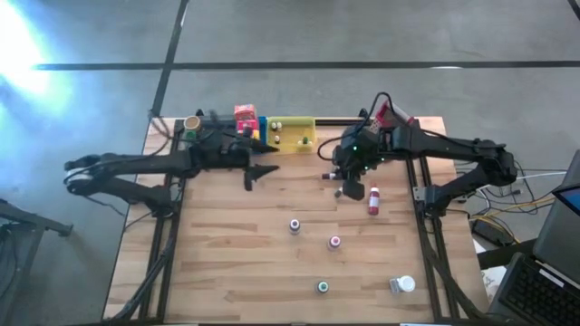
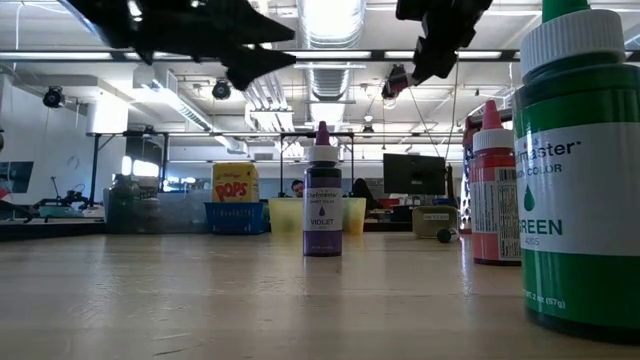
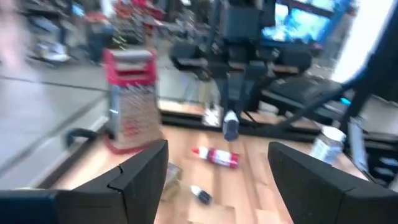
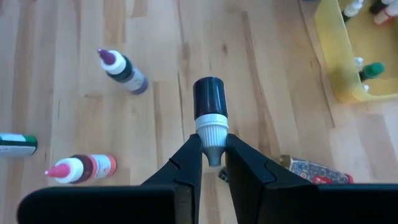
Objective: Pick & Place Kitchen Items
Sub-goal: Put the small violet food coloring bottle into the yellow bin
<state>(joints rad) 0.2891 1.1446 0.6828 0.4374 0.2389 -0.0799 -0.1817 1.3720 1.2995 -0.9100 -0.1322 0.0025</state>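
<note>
Right gripper [image 4: 213,163] pinches a dark bottle [image 4: 210,106] by its white cap, held above the table [image 1: 236,272] (near the yellow tray [image 1: 292,136]). Left gripper [image 3: 217,168] hovers spread wide, holding nothing.

Right gripper [image 4: 213,163] aloft, jaws pinched tight; left gripper [image 3: 217,177] raised, jaws wide apart.

A red-handled metal grater [image 3: 129,99] stands near the table's back right corner.
</note>
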